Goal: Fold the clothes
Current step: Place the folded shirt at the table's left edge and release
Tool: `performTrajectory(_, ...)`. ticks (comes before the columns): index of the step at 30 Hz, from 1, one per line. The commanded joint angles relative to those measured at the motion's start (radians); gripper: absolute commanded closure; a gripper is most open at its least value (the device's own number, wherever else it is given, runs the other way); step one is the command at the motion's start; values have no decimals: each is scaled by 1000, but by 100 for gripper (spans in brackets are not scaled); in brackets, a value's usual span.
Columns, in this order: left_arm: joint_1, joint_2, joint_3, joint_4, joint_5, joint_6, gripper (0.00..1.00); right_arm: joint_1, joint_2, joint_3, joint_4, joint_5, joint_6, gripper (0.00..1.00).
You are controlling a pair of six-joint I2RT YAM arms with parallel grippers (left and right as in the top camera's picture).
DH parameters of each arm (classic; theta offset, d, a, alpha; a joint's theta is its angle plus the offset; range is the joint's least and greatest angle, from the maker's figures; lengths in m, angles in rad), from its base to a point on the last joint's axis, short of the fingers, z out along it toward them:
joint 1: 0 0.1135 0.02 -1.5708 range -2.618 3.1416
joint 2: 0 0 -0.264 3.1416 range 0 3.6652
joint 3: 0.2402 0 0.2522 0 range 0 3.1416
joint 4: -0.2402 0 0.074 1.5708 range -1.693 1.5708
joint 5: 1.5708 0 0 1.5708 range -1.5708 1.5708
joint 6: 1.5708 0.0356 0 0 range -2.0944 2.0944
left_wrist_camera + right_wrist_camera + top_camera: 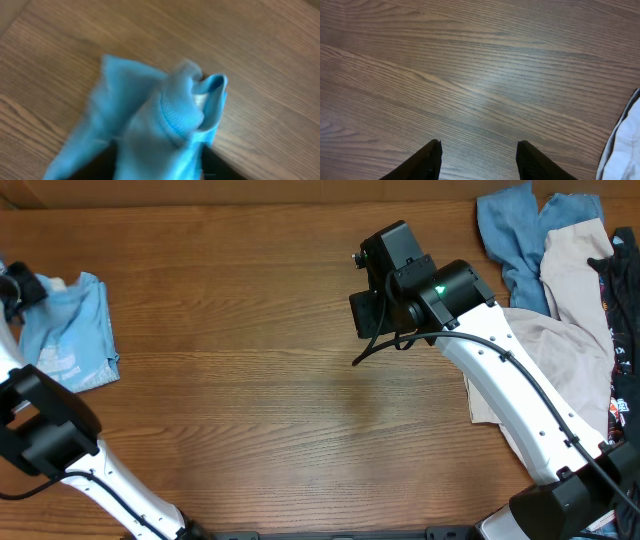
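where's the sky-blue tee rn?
In the overhead view, the sky-blue T-shirt lies bunched at the far left edge of the table, opposite the garment pile on the right. It also shows in the lower middle of the left wrist view.

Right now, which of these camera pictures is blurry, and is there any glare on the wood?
Left wrist view: the T-shirt is smeared, worst along its left edge. Right wrist view: sharp grain, with a pale glare patch on the table. Overhead view: crisp and evenly lit, only a faint sheen mid-table.
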Motion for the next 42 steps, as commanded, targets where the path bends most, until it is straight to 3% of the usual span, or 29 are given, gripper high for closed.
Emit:
performTrajectory(1, -27, 14, 41, -8, -72, 3, 2, -3, -34, 21, 4, 10, 8, 48)
performTrajectory(11, -38, 13, 150, -126, -39, -1, 0, -3, -34, 21, -7, 10, 8, 48)
performTrajectory(13, -52, 13, 151, -154, -36, -13, 5, -3, -34, 21, -8, 10, 8, 48)
performTrajectory(14, -61, 14, 151, -173, -16, -22, 11, -3, -34, 21, -8, 10, 8, 48)
performTrajectory(15, -71, 14, 150, -189, 10, -24, 28, -3, -34, 21, -8, 10, 8, 48)
performTrajectory(17, -97, 15, 147, -235, 40, -24, 84, -3, -34, 21, -5, 10, 8, 48)
performTrajectory(18, -108, 14, 142, -253, 34, -27, 96, -3, -34, 21, -5, 10, 8, 48)
performTrajectory(22, -163, 16, 68, -319, -102, -90, 96, -3, -34, 21, -17, 10, 8, 48)
performTrajectory(32, -167, 17, -263, -272, -151, -158, 96, -3, -34, 21, -51, 10, 8, 48)
performTrajectory(42, -108, 17, -415, -271, -233, -174, 96, -3, -34, 21, -55, 10, 7, 48)
